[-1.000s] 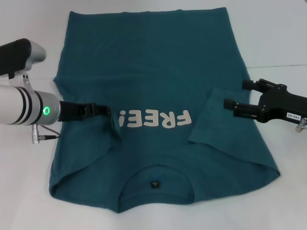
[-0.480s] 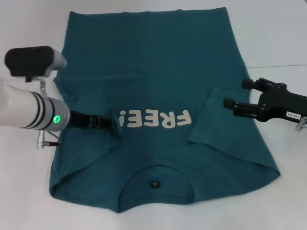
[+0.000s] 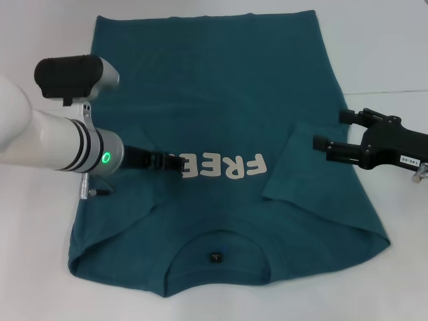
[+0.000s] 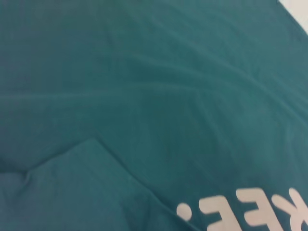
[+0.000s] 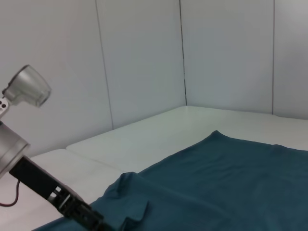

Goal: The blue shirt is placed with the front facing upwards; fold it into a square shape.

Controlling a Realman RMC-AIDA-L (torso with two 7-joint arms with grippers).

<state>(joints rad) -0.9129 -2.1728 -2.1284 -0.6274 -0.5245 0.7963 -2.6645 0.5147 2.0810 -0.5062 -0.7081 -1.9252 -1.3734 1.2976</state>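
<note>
The blue shirt (image 3: pixel 214 87) lies flat on the white table (image 3: pixel 391 47), front up, with its neckline and small dark tag (image 3: pixel 215 256) at the near edge. The cream letters (image 3: pixel 231 167) read upside down. My left gripper (image 3: pixel 179 164) is low over the chest, open and empty over the start of the letters. The right sleeve (image 3: pixel 294 167) lies folded inward. My right gripper (image 3: pixel 328 130) is open and empty beside that sleeve. The left wrist view shows shirt cloth (image 4: pixel 144 96), letters and a corner of white table.
The table is bare white on both sides of the shirt. A seam in the table (image 3: pixel 388 91) runs behind the right arm. In the right wrist view, pale walls (image 5: pixel 144 62) stand behind the table, and the left arm (image 5: pixel 29 178) is at the shirt's far edge.
My left gripper has moved inward, to the right, across the chest, covering the first letters. The right arm has not moved.
</note>
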